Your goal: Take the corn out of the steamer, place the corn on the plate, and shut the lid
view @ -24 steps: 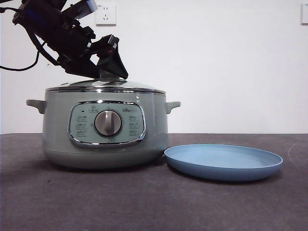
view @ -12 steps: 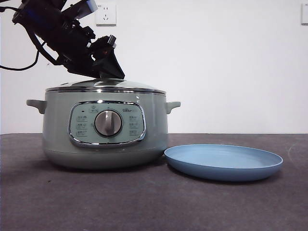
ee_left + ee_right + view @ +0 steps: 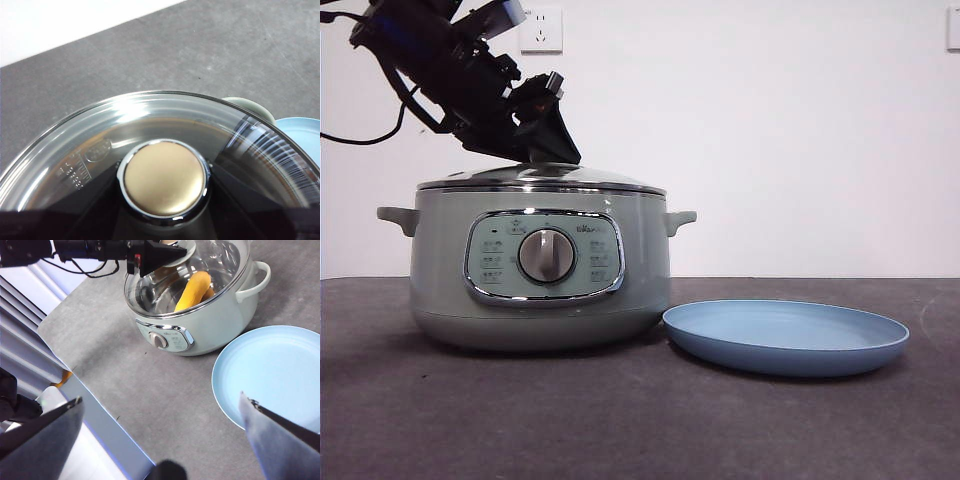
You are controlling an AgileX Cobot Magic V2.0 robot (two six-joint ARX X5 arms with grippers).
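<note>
The sage-green steamer [image 3: 440, 270] stands at the left of the table with the glass lid [image 3: 590, 178] resting on it. My left gripper [image 3: 545, 150] comes down from the upper left and is shut on the lid's round knob [image 3: 165, 177], one jaw on each side. The corn [image 3: 192, 290] lies inside the pot and shows through the glass in the right wrist view. The light-blue plate [image 3: 785, 340] lies empty to the right of the steamer. My right gripper [image 3: 159, 399] is open and empty, high above the table on the plate's near side.
The steamer's side handle [image 3: 680, 220] points toward the plate, with a small gap between pot and plate. The dark grey table [image 3: 620, 430] ends at an edge [image 3: 100, 405] left of the pot. A wall outlet [image 3: 540, 28] is behind the arm.
My left gripper's jaws drew in a little on the lid's knob. The steamer stayed where it was. The lid stays on the pot.
</note>
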